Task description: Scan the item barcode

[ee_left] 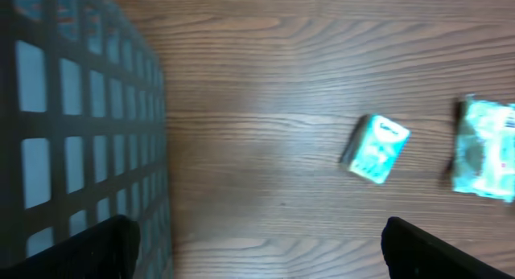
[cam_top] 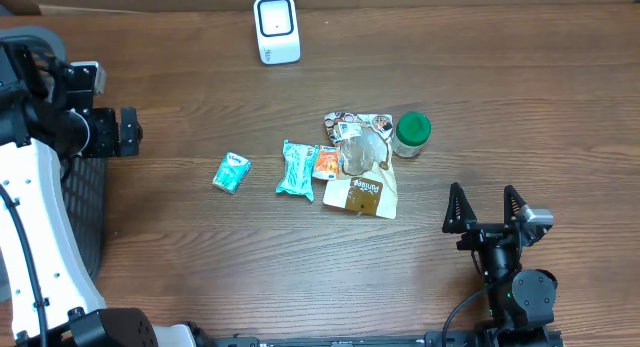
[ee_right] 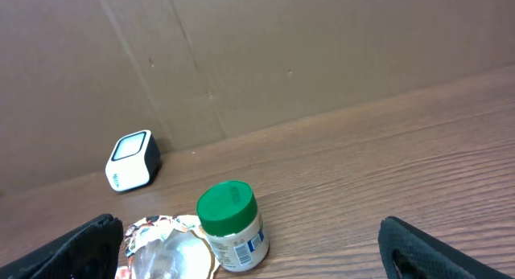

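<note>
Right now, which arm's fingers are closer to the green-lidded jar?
Right. The right fingers sit just short of the green-lidded jar; the left fingers are far off by the black basket.

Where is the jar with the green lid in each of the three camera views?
Overhead: the green-lidded jar stands right of centre.
Left wrist: it is not in this picture.
Right wrist: the green-lidded jar stands upright at the bottom, a little left of centre.
Shared landmark: the white scanner lies up and to the left of the jar in both of those views.
</note>
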### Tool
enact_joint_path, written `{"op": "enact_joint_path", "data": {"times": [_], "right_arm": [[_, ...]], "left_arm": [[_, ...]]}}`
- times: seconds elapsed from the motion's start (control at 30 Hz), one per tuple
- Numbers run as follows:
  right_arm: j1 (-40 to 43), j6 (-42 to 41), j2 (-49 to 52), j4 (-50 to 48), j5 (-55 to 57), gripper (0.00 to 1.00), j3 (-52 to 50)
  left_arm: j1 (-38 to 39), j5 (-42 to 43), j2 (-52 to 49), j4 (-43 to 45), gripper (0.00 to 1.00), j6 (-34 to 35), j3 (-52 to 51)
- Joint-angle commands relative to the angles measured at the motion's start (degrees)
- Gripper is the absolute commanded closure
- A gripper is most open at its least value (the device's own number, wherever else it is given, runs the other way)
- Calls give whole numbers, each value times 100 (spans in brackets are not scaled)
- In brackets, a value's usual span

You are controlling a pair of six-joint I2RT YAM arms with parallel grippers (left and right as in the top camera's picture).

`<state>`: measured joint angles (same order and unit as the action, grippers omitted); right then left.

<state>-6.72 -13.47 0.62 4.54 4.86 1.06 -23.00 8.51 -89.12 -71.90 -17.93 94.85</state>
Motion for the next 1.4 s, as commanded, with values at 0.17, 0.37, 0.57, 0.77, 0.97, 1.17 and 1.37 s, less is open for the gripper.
{"op": "enact_joint_path", "data": {"times": [0.17, 0.37, 0.57, 0.77, 0.97, 1.17, 1.37], "right_arm": [[37, 4, -46, -24, 17, 0, -61], [37, 4, -46, -24, 17, 0, -61], [37, 4, -46, -24, 17, 0, -61], [37, 4, -46, -24, 17, 0, -61], [37, 4, -46, -24, 17, 0, -61], [37, 4, -46, -24, 17, 0, -61], [37, 4, -46, -24, 17, 0, -61]], "left_arm": [[-264, -597, 26, 168, 0, 79, 4], [-518, -575, 26, 234, 0, 79, 7], [-590, -518, 26, 258, 0, 81, 4], [-584, 20, 26, 323, 0, 79, 4], [-586, 50, 26, 337, 0, 79, 4], [-586, 50, 26, 334, 0, 79, 4], [-586, 48, 26, 334, 0, 79, 4]]}}
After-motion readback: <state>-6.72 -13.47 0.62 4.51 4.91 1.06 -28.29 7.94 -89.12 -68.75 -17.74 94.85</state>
